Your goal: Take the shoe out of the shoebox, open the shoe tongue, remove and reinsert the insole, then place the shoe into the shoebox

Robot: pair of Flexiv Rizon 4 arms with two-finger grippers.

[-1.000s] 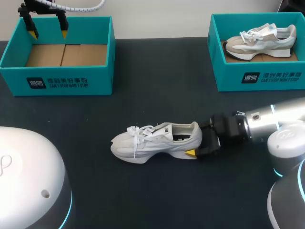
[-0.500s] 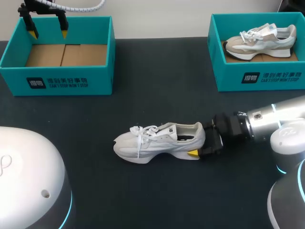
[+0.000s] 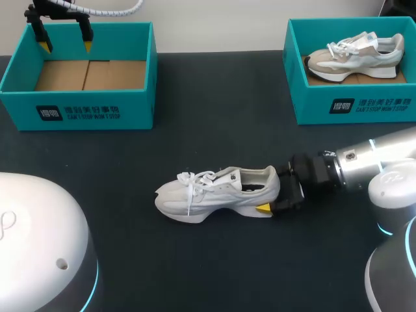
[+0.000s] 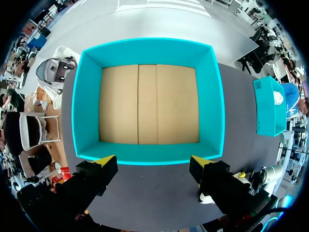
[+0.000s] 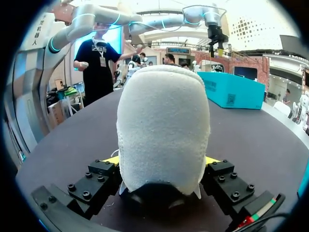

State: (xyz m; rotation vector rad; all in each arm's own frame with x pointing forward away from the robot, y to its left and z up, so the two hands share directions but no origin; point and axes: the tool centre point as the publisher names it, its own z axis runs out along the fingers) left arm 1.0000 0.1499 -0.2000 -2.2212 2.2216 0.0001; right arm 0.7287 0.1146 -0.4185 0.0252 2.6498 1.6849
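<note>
Shoe (image 3: 218, 194) heel clamped in right gripper (image 3: 268, 195), left gripper (image 3: 65, 47) spread over shoebox (image 3: 78, 109), another shoebox (image 3: 354, 107) well apart.

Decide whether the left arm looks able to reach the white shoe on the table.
Probably yes. The left gripper hangs open over the empty box, bare table lies between it and the white shoe, and the right gripper clamps only its heel, leaving the toe free.

The right arm (image 3: 356, 168) is a silver tube with a thin cyan light band and a black wrist. The right claw (image 5: 161, 164) has black blocks studded with socket screws (image 5: 82, 193) and yellow tips. A white coiled cable (image 3: 114, 11) runs to the black, yellow-tipped left claw (image 3: 65, 40).
</note>
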